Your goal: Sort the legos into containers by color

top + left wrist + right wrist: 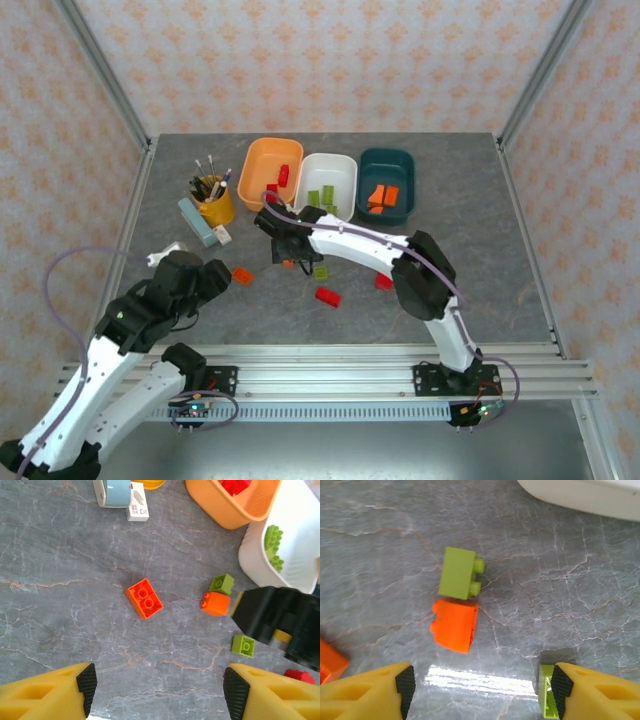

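Table [505,225] action: left gripper [159,682] fingers spread wide, nothing btwn, big orange brick [144,598] just ahead. Right gripper [480,682] spread too, facing lime brick [459,573] touching small orange brick [454,625], near white tub [580,495]. White box [137,502] print unreadable.

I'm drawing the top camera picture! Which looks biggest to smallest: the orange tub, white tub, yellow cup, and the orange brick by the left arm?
1. orange tub and white tub: look about alike, so not ranked
2. yellow cup
3. orange brick
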`<action>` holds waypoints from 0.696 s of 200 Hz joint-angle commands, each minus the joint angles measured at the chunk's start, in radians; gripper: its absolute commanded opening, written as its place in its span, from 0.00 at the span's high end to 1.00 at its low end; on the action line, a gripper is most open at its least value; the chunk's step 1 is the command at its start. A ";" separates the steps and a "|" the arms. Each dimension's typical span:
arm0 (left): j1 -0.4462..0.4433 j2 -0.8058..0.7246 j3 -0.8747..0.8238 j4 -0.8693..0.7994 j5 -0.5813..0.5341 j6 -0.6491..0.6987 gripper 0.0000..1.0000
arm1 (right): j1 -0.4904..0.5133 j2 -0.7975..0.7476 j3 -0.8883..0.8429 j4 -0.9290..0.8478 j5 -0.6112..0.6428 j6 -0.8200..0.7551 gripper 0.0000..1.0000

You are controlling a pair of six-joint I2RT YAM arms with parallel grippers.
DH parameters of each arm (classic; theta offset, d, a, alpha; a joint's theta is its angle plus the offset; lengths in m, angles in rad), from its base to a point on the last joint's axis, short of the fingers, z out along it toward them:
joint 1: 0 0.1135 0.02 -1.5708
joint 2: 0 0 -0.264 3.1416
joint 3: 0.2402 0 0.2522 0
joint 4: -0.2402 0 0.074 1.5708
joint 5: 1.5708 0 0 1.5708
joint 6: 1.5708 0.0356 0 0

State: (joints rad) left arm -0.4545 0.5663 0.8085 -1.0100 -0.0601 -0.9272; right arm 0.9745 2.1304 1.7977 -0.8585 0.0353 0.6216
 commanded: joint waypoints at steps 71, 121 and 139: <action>-0.001 -0.169 -0.030 -0.105 0.036 -0.011 0.27 | 0.004 0.172 0.155 -0.060 0.045 0.089 0.27; -0.001 -0.162 -0.019 -0.091 0.056 -0.008 0.27 | 0.007 0.248 0.227 -0.094 0.041 0.103 0.36; -0.001 -0.156 -0.014 -0.088 0.055 -0.004 0.27 | 0.007 0.260 0.229 -0.100 0.035 0.116 0.40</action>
State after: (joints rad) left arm -0.4545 0.4072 0.7879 -1.0821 -0.0067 -0.9268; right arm 0.9749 2.3680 1.9953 -0.9005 0.0551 0.7128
